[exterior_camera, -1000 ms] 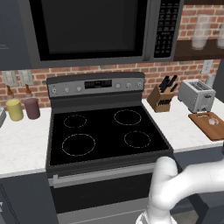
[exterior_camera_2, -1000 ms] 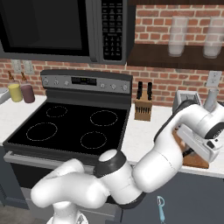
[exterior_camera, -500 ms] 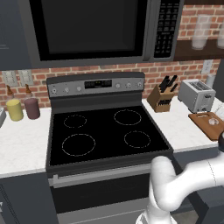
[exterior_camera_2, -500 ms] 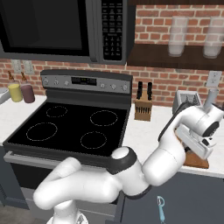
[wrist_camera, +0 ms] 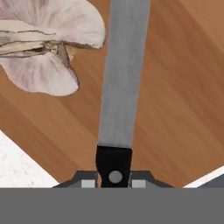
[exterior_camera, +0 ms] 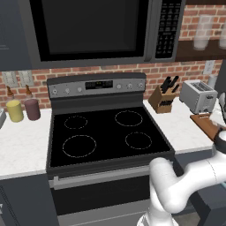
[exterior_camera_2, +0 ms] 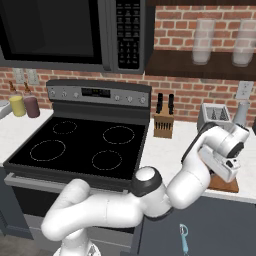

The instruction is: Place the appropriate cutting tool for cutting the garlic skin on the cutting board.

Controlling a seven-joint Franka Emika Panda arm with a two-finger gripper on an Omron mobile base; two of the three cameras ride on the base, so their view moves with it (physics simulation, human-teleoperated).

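In the hand view my gripper [wrist_camera: 114, 179] is shut on a black-handled knife [wrist_camera: 119, 74] whose long grey blade runs up the view just above the reddish-brown cutting board [wrist_camera: 175, 96]. The garlic [wrist_camera: 48, 43], a pale papery bulb, lies on the board just left of the blade. From the right base, the hand [exterior_camera_2: 226, 159] hangs over the board [exterior_camera_2: 225, 184] on the counter right of the stove. The cutting tool [exterior_camera_2: 183, 239], slim with a teal-blue handle, shows low down in front of the dark cabinet, far below the gripper.
A slanted wooden knife block [exterior_camera_2: 163, 122] stands between the stove [exterior_camera_2: 80, 150] and the silver toaster [exterior_camera_2: 214, 116]. In the left base view the board [exterior_camera: 205, 124] lies in front of the toaster [exterior_camera: 197, 95]. Two jars [exterior_camera: 23, 109] stand at the far left.
The hand has sunk a little and shifted slightly left over the board. The base views have not shifted.
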